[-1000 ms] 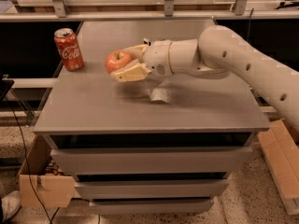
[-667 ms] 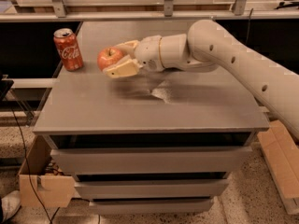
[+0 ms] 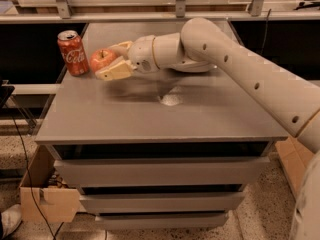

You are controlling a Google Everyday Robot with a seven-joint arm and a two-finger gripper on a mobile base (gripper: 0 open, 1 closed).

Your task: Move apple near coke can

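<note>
1. Apple (image 3: 101, 59) is clamped between the fingers of the gripper (image 3: 107, 62), just right of the upright coke can (image 3: 73, 53), near the tabletop's (image 3: 125, 121) back-left corner.
2. Small pale patch of light lies mid-tabletop, well apart from both.
3. Cardboard box (image 3: 45, 200) stands on the floor, left.

Gripper (image 3: 109, 62), just beside the can (image 3: 72, 53): matt cream plastic jaws closed on a smooth, glossy-skinned apple (image 3: 99, 59). Can: glossy red painted metal with a bare silvery top. Desk (image 3: 150, 120): smooth, matt grey top.
</note>
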